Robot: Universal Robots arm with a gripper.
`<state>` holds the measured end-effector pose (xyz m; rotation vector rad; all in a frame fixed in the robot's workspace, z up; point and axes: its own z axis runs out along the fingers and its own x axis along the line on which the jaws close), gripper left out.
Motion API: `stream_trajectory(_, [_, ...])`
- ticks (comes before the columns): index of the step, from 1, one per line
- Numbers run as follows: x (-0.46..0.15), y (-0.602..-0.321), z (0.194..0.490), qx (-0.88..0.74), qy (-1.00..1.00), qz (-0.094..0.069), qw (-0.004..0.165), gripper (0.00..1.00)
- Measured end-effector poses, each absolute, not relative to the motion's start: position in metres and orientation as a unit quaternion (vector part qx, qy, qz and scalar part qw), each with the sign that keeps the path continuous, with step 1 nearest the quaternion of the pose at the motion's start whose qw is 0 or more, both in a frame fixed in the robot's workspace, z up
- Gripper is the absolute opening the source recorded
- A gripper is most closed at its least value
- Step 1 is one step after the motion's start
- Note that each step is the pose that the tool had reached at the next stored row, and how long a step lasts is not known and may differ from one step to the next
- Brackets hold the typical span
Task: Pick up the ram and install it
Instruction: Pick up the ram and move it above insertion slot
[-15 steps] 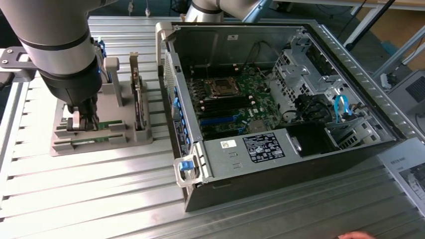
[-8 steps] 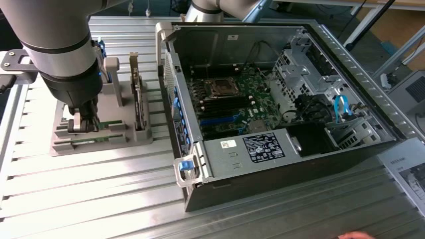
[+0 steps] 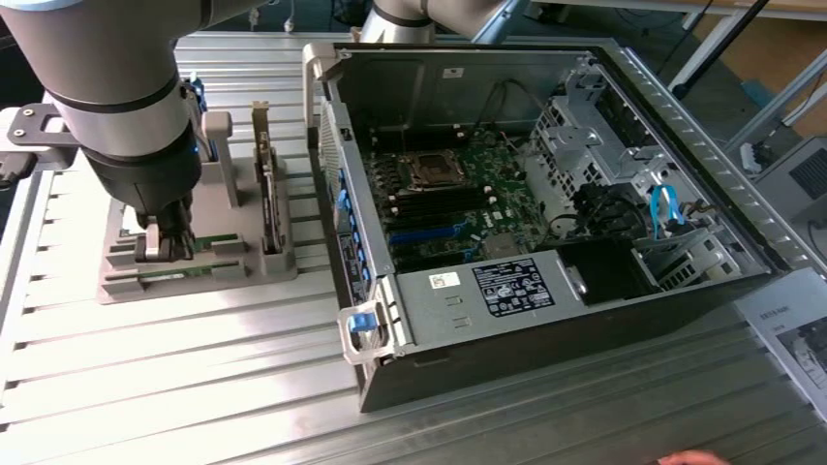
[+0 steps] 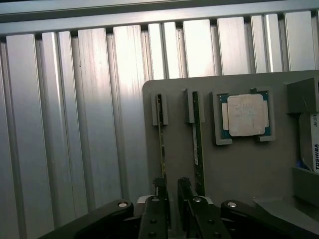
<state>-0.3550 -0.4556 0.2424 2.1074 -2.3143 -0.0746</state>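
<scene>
"TOSHIBA" reads vertically on a white label [image 4: 314, 148] of a part slotted in the grey holder [image 4: 239, 169], well apart from the gripper [image 4: 172, 185].

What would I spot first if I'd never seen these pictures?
Probably the big open computer case in the middle of the exterior view, with its green board showing inside. At that view's left, a thick robot arm hangs its hand right over a grey holder. The wrist view shows a thin memory stick and its twin standing in that holder, beside a shiny square chip.
</scene>
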Motion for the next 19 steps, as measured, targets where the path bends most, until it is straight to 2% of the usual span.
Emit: stream_trajectory(19, [-0.3550, -0.4556, 0.2341, 0.676, -0.736, -0.024, 0.005, 0.24])
